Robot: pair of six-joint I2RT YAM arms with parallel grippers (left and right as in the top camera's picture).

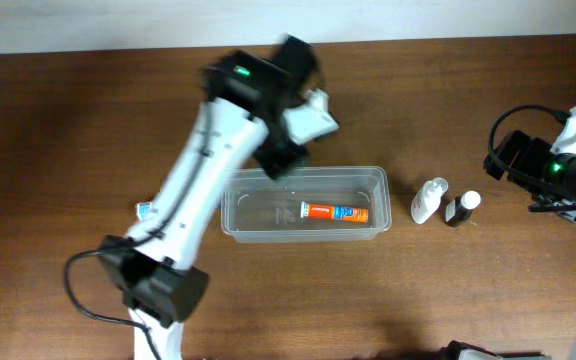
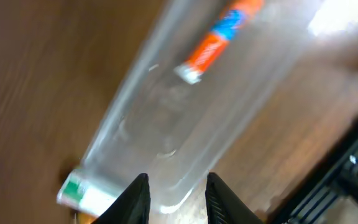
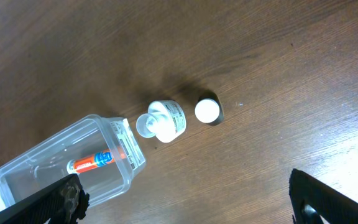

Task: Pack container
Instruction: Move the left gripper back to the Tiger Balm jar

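Container: the clear container (image 1: 303,205) sits on the tabletop (image 1: 68,120) at the centre of the overhead view, its long side running left to right.
Packed so far: one orange tube (image 1: 334,212) lies flat on the container floor, toward its right half. Nothing else shows clearly inside.
Left to pack: a white bottle (image 1: 428,200) and a dark bottle (image 1: 461,208) with a white cap stand side by side on the tabletop just right of the container.
Possible third item: a small green-and-white item (image 1: 143,208) peeks out left of the left arm. It looks to be outside the container, though the arm hides most of it.
Left gripper: the left gripper (image 2: 173,199) hangs above the container's left part, its jaws a little apart with nothing between them; the view is blurred.
Right gripper: the right gripper (image 3: 185,202) is at the right edge of the overhead view, spread wide and empty, looking down on the two bottles.
Progress: judged early, with one item in and at least two out.
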